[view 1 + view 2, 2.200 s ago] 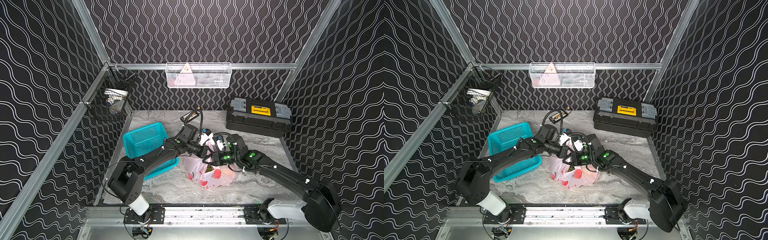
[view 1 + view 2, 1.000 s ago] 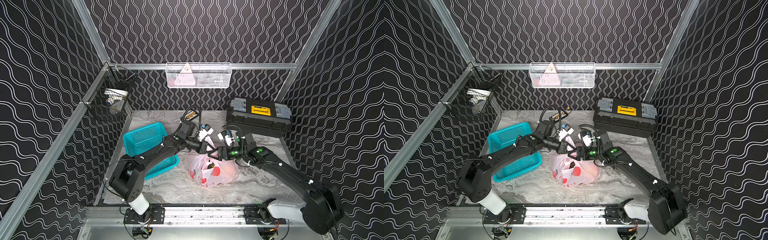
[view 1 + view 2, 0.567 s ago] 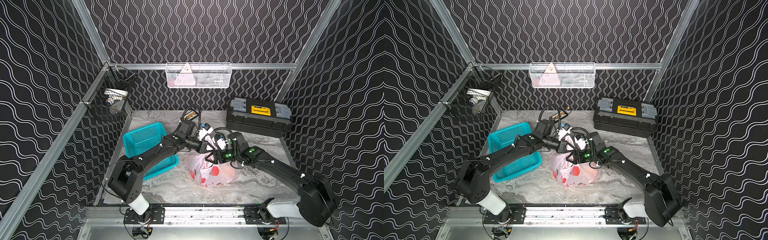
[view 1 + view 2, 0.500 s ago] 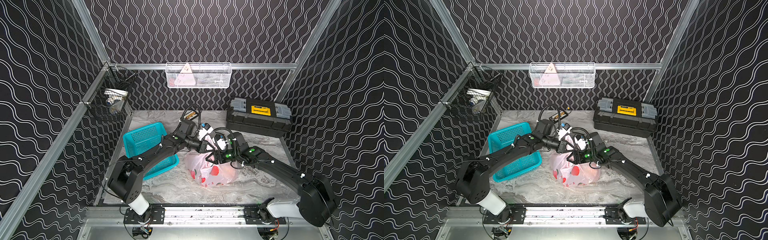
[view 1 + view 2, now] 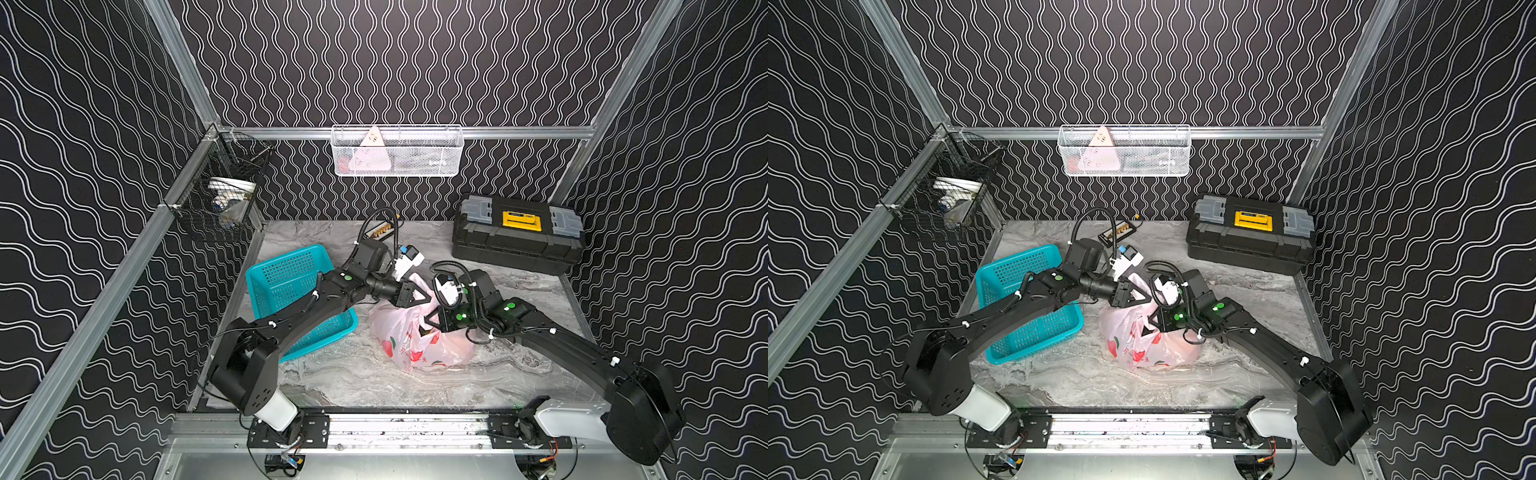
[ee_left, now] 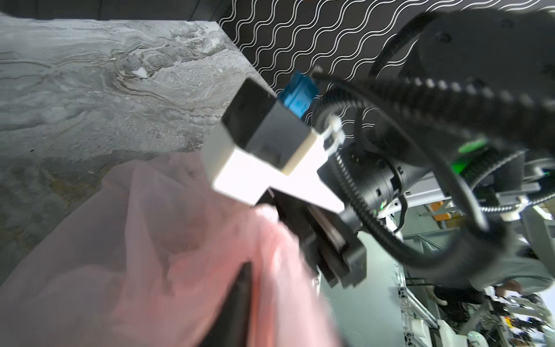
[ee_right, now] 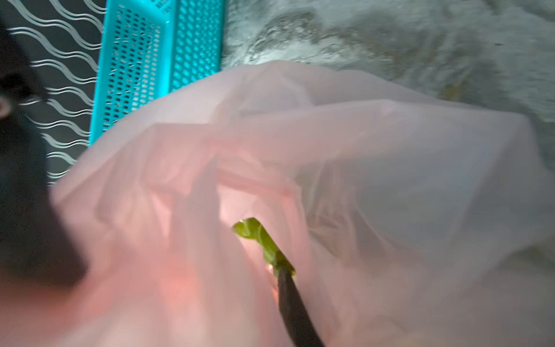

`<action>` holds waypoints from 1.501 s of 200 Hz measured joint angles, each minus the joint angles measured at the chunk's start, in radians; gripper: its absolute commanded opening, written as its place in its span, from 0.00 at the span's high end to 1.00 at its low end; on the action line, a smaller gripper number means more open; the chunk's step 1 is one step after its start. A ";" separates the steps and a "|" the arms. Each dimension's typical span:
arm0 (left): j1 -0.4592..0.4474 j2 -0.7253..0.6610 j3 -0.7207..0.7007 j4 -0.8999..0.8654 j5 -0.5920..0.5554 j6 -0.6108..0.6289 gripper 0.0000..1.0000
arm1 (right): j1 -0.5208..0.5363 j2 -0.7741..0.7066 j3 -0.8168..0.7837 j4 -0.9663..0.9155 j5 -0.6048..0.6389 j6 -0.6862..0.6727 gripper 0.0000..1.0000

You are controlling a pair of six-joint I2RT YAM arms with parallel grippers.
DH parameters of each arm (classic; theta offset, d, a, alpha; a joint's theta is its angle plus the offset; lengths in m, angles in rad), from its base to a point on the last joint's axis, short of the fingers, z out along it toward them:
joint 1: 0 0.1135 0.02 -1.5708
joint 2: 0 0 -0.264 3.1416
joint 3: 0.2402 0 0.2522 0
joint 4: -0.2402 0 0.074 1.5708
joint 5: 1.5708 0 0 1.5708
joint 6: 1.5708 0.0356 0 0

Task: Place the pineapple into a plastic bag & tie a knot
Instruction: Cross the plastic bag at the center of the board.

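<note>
The pale-pink plastic bag (image 5: 409, 347) (image 5: 1142, 349) with red fruit prints sits bulging mid-table. The pineapple is hidden inside it, except for a green leaf tip (image 7: 255, 234) that shows in the right wrist view. My left gripper (image 5: 422, 296) (image 5: 1142, 297) hovers at the bag's far top edge, open, with one dark finger (image 6: 240, 300) against loose film. My right gripper (image 5: 430, 323) (image 5: 1150, 325) reaches in from the right and is still closing at the bag's gathered top. One of its fingers (image 7: 294, 309) shows wrapped in pink film. No knot shows in any view.
A teal mesh basket (image 5: 291, 291) lies under my left arm, just left of the bag. A black toolbox (image 5: 515, 232) stands at the back right and a power strip (image 5: 378, 230) at the back. Wire baskets (image 5: 397, 151) hang on the walls.
My right gripper has come down and a little to the right, and is still closing. My left gripper, shut a second ago, has opened and risen a little.
</note>
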 measured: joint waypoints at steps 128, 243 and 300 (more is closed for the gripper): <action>-0.182 -0.074 -0.152 -0.074 -0.460 0.084 1.00 | 0.003 -0.055 0.040 -0.027 0.187 0.041 1.00; -0.217 -0.197 -0.248 0.063 -0.318 -0.017 1.00 | -0.028 -0.026 0.038 0.105 0.117 0.160 1.00; -0.253 -0.172 -0.373 0.286 -0.298 -0.109 1.00 | -0.030 0.002 -0.024 0.291 -0.062 0.340 1.00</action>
